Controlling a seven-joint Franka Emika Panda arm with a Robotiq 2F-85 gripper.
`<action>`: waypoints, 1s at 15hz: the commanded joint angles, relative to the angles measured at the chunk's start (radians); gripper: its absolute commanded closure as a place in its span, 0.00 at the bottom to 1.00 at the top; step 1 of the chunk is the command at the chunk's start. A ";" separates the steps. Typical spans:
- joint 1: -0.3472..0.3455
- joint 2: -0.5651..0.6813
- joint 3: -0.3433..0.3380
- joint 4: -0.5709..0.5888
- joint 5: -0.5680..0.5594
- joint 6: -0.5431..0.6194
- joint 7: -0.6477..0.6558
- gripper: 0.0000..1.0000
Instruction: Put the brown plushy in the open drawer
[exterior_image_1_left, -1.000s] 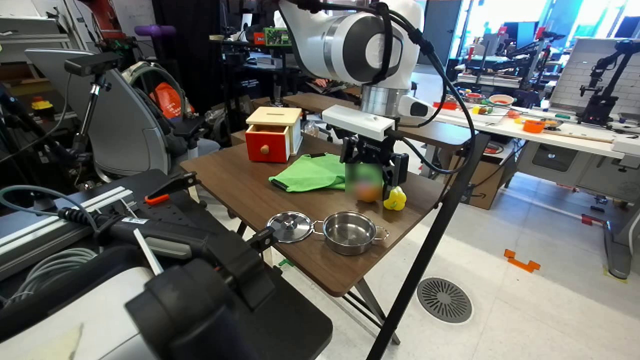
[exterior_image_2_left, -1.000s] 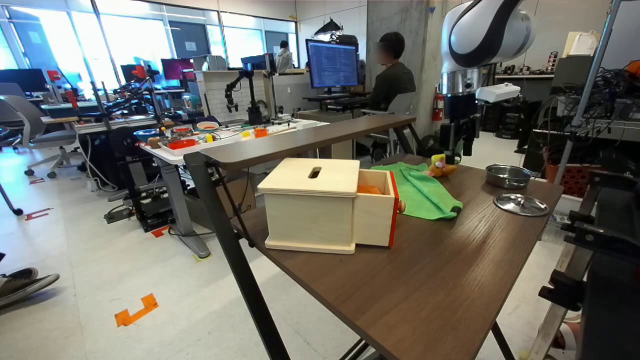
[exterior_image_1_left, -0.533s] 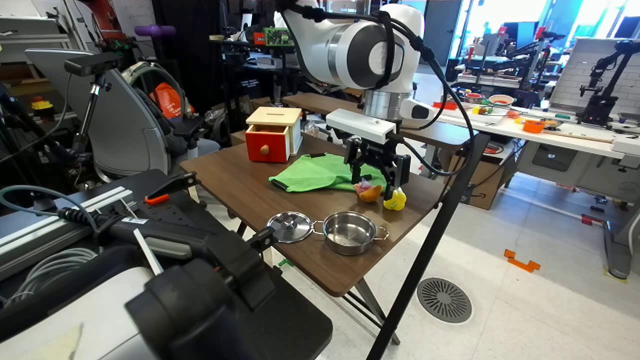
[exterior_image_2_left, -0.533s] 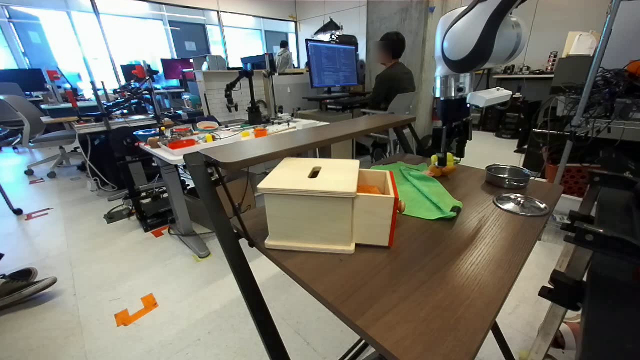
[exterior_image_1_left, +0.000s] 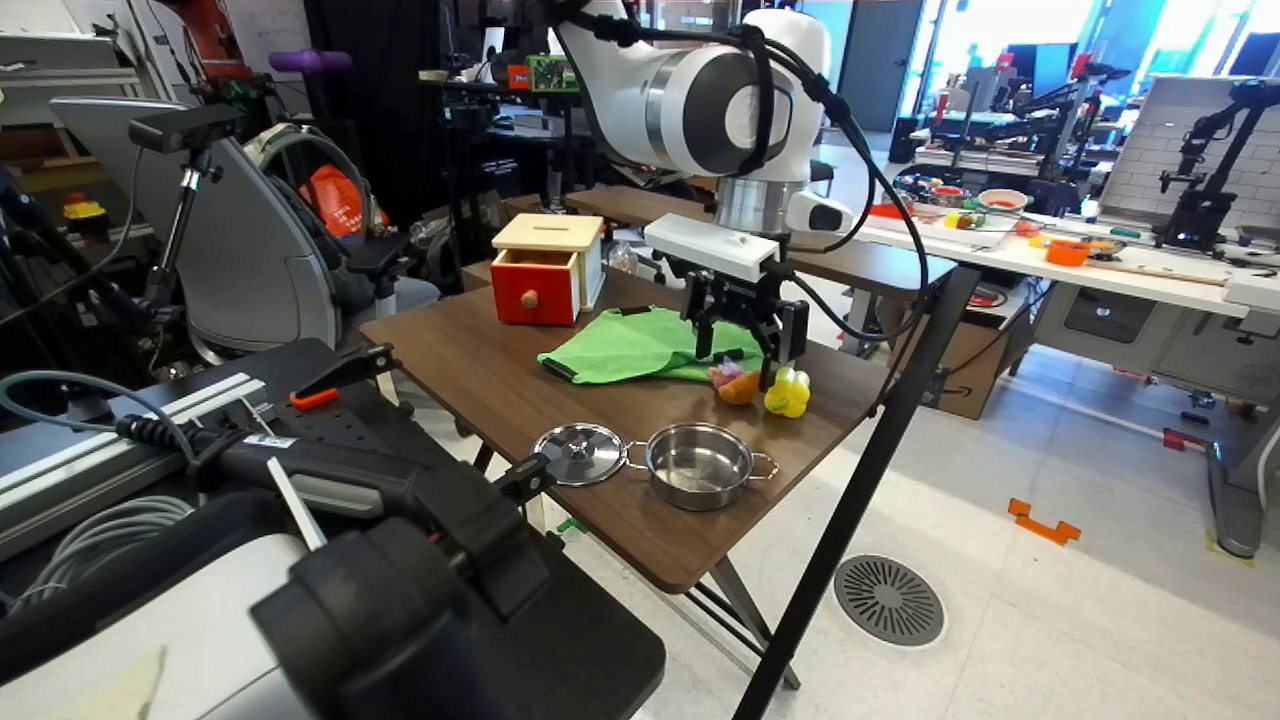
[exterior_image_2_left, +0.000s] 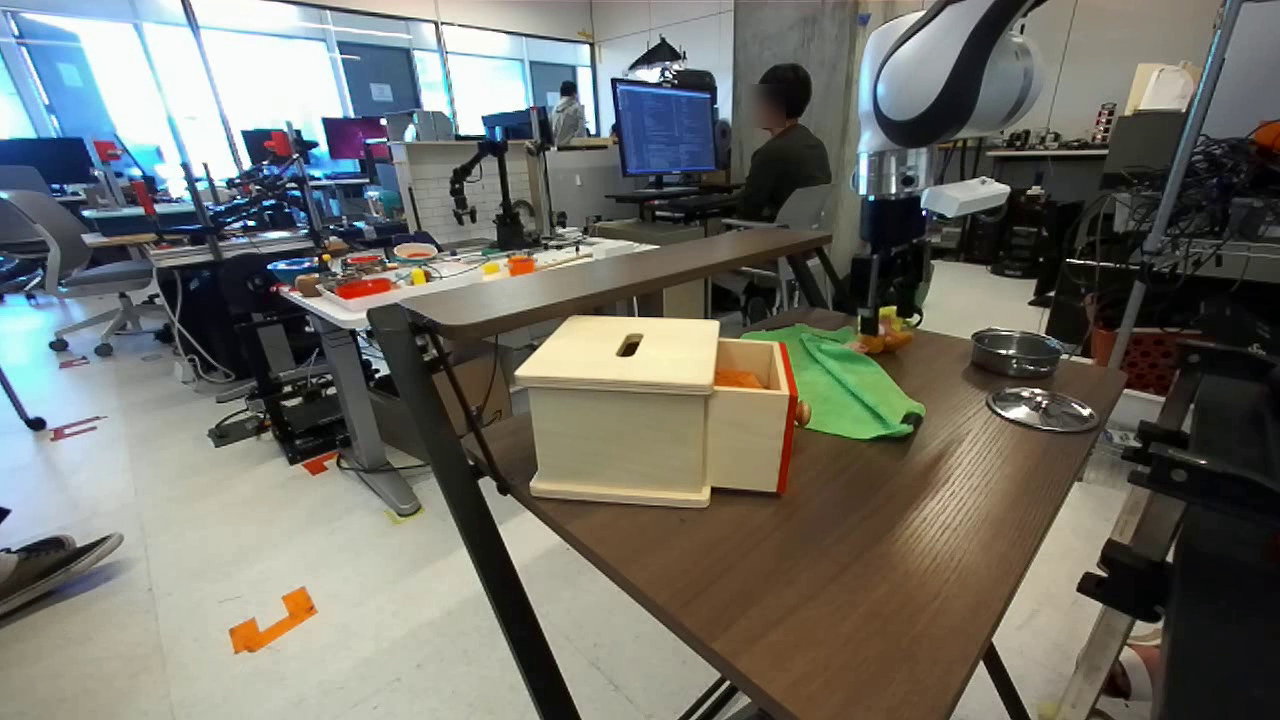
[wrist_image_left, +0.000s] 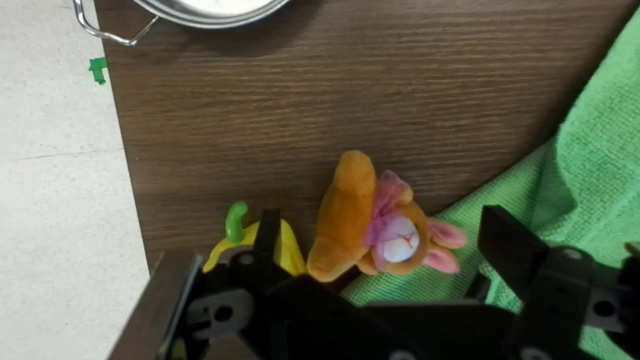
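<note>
The brown plushy (exterior_image_1_left: 738, 388) is an orange-brown toy rabbit with pink ears and a purple bow. In the wrist view the plushy (wrist_image_left: 345, 215) lies on the table, its head on the edge of a green cloth. My gripper (exterior_image_1_left: 737, 362) is open over it. In the wrist view the fingers of my gripper (wrist_image_left: 385, 217) stand on either side of the plushy, apart from it. The open drawer (exterior_image_1_left: 528, 292) has a red front with a round knob and sticks out of a pale wooden box. In an exterior view the drawer (exterior_image_2_left: 748, 440) shows something orange inside.
A yellow pepper-like toy (exterior_image_1_left: 788, 394) lies beside the plushy, close to one finger. The green cloth (exterior_image_1_left: 640, 345) lies between plushy and drawer. A metal pot (exterior_image_1_left: 700, 465) and its lid (exterior_image_1_left: 580, 455) stand toward the table's near corner. A raised shelf (exterior_image_2_left: 640, 285) runs behind the box.
My gripper has come lower and moved left in an exterior view, staying open. The yellow toy has shifted slightly. The plushy and drawer have not visibly moved.
</note>
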 joint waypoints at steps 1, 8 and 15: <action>-0.002 0.039 0.006 0.038 -0.012 0.023 0.024 0.00; -0.002 0.074 0.000 0.072 -0.017 0.021 0.025 0.56; -0.030 -0.018 0.007 -0.010 -0.009 0.068 -0.004 0.99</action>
